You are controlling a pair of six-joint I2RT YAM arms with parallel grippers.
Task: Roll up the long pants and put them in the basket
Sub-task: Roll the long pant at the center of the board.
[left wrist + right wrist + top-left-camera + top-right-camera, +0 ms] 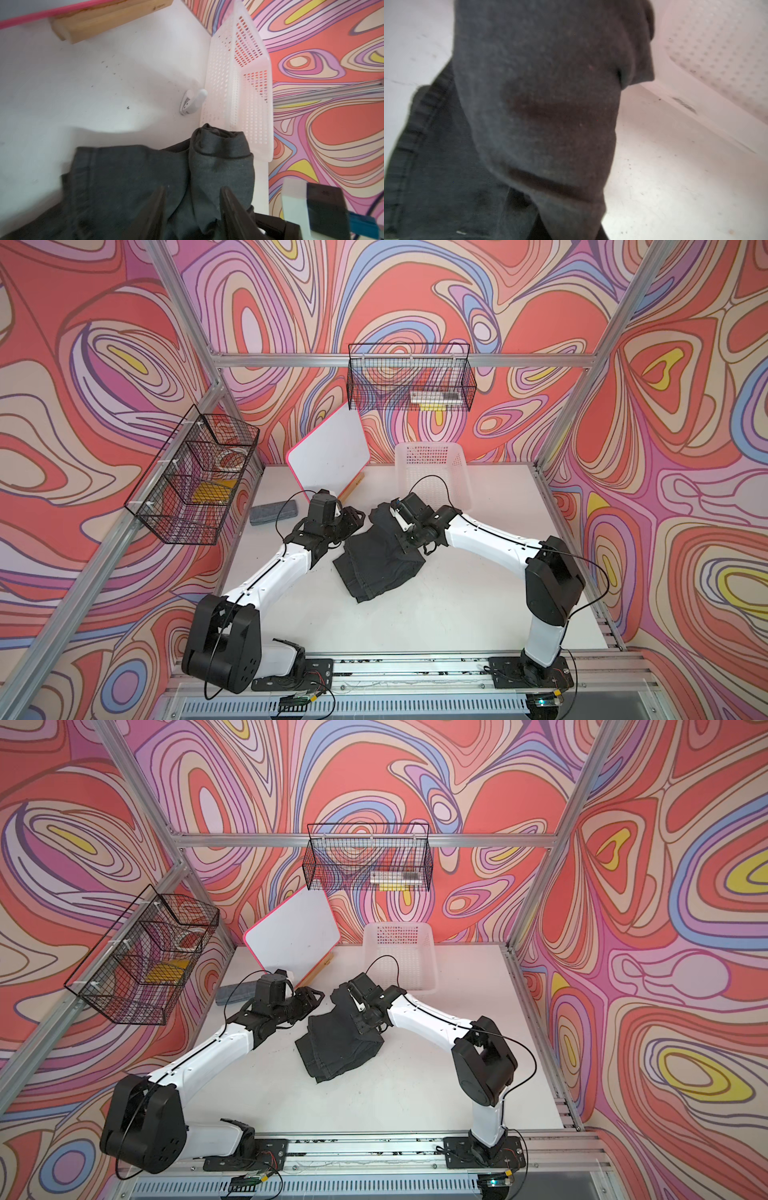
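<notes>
Soft, limp and weighty, the long pants (380,568) lie part-rolled in the middle of the table (457,605), so we would pinch the roll's thick ends; the left gripper (193,188) stands parted, while the right gripper (388,514) is nearly closed, most likely on the cloth.

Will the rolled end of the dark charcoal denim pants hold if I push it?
Probably not: the dark charcoal denim pants lie in soft, floppy folds. The rolled end looks loose and may unroll. Thick stitched seams suggest it drags rather than slides.
</notes>
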